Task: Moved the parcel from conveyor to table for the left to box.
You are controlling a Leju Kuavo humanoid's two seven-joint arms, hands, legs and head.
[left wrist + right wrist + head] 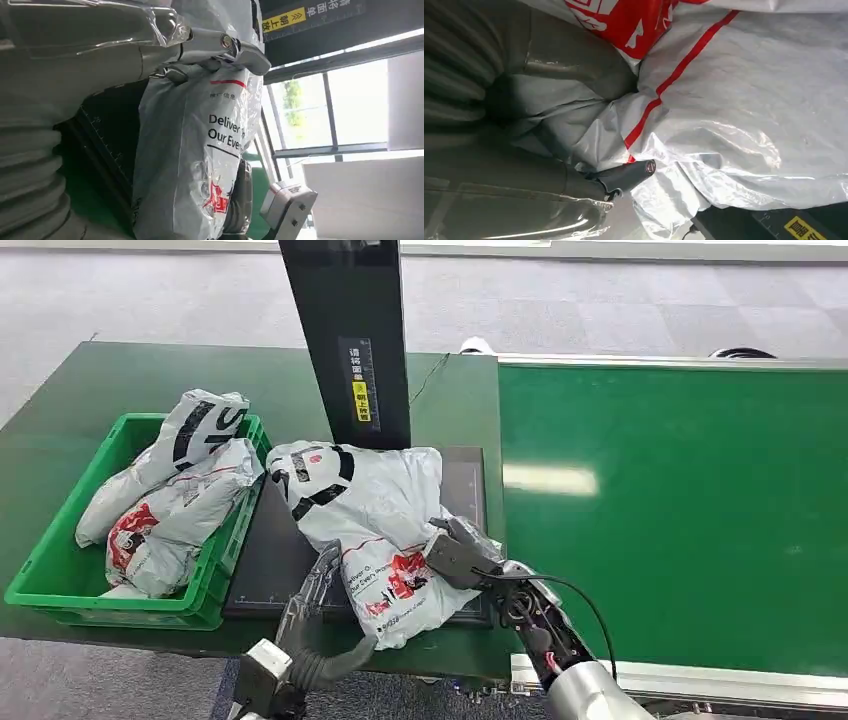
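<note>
A white parcel with red and black print is seen lying on the dark mat at the centre of the head frame, just beside the green conveyor on the right. It's gripped at its lower right edge by the right hand. The lower left edge is touched by the left hand, but the hand is open and doesn't grip it. A green crate with more bags sits at left.
</note>
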